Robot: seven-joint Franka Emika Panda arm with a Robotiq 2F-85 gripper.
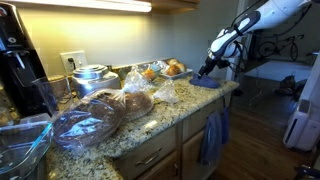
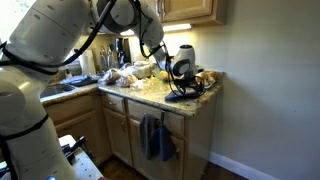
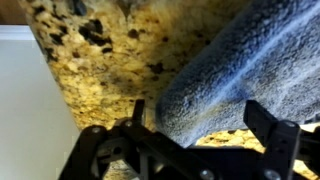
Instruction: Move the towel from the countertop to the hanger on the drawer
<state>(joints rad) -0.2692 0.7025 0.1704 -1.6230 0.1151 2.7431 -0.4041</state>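
With the gripper (image 3: 200, 128) held open astride a fold of the towel (image 3: 245, 60), which is laid at the right end of the countertop (image 1: 165, 122), only loose pile may be pinched, and the towel could be dropped or dragged off the edge.

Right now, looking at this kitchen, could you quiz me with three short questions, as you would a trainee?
1. True or false: the pincer is clamped shut.
2. The blue towel beneath the pincer lies on: A) the floor, B) the granite countertop, C) a chair.
3. What hangs below the countertop's edge?

Key:
1. False. In the wrist view its fingers stand apart, one on each side of the towel.
2. B.
3. A second blue cloth, seen in both exterior views.
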